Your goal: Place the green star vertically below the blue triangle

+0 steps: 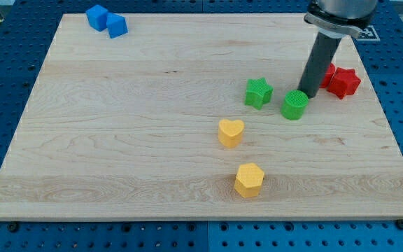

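The green star (258, 92) lies right of the board's middle. A green cylinder (294, 105) stands just to its right. My tip (306, 95) is at the cylinder's upper right edge, touching or nearly touching it, and a short way right of the star. Two blue blocks lie at the view's top left: a blue cube (97, 17) and, next to it on the right, another blue block (117, 26) whose shape is hard to make out.
A red star (343, 82) and another red block (327, 73), partly hidden behind the rod, lie right of my tip. A yellow heart (230, 131) and a yellow hexagon (249, 180) lie below the green star. The wooden board (117, 140) rests on a blue perforated table.
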`<state>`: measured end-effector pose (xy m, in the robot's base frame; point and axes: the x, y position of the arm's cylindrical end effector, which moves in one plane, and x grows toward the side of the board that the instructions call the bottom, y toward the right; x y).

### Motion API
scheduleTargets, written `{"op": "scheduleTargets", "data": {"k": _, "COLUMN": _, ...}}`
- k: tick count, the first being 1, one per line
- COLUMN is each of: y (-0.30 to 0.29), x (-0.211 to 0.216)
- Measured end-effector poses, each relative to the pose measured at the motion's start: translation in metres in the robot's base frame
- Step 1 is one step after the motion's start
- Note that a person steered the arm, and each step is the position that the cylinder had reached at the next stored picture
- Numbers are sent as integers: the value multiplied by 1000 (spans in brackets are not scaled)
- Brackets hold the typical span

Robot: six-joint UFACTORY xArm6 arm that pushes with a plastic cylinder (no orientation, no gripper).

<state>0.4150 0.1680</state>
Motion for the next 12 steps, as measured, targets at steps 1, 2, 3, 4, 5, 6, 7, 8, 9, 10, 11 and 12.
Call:
{"op": "scheduleTargets", "data": {"k": 1, "y": -33, "x": 0}}
{"op": "scheduleTargets", "data": {"k": 2, "y": -63, "x": 0}}
{"op": "scheduleTargets", "data": {"k": 3, "y": -87, "x": 1}}
{"op": "scheduleTargets", "data": {"k": 4, "y": -94, "x": 12}}
{"op": "scheduleTargets", "data": {"k": 5, "y": -96, "x": 22}}
{"op": "scheduleTargets", "data": {"k": 6, "y": -96, "x": 25}}
{"op": "scheduleTargets", "data": {"k": 7, "y": -96, "x": 28}}
{"op": "scheduleTargets", "data": {"k": 8, "y": -96, "x": 29}}
{"op": "scheduleTargets", "data": {"k": 9, "y": -96, "x": 29}}
{"op": "scheduleTargets", "data": {"k": 10, "y": -96, "x": 30}}
{"op": "scheduleTargets", "data": {"k": 11, "y": -97, "x": 35}}
{"op": "scheduleTargets", "data": {"k": 12, "y": -97, "x": 38}}
